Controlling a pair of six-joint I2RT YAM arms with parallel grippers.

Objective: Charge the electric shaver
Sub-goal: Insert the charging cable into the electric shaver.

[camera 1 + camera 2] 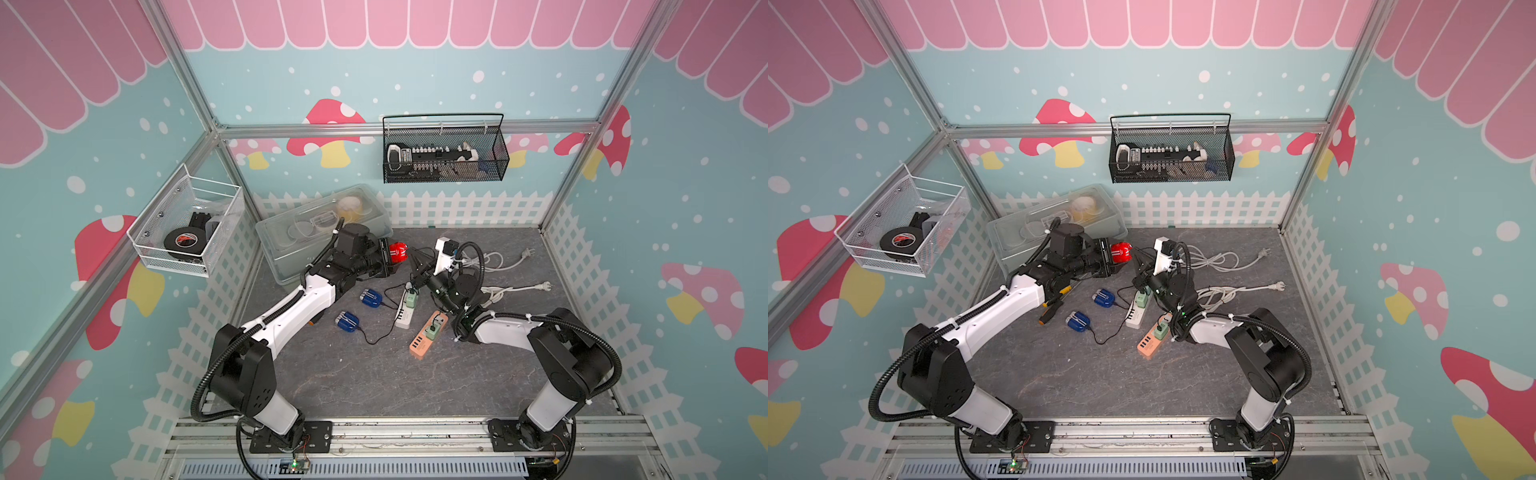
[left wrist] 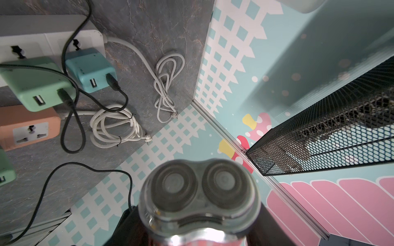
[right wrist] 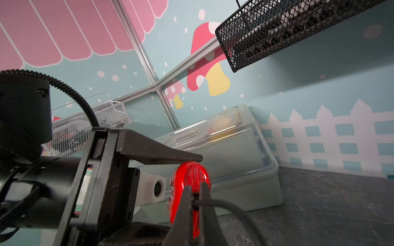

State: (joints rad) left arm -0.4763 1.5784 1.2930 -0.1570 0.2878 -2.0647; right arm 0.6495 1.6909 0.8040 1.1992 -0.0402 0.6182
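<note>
The left pincer point(image 1: 394, 254) grips a red electric shaver point(image 1: 399, 252) near the bench's point(image 1: 374, 382) rear edge, beside a clear plastic box point(image 1: 291, 237). The right pincer point(image 3: 195, 192) pinches the black charging cable point(image 3: 226, 205) against the shaver's base

This was a staged robot test cell: an aluminium frame point(image 1: 291, 129) stood around the grey tabletop point(image 1: 374, 374), printed mushroom panels point(image 1: 291, 75) walled it, a black mesh basket point(image 1: 444, 174) hung above it, and a mounting rail point(image 1: 415, 436) bordered its near edge.

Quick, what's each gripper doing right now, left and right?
Left gripper: jaws closed on the glossy red electric shaver.
Right gripper: jaws closed on the thin black charging cable, at its plug end.
</note>
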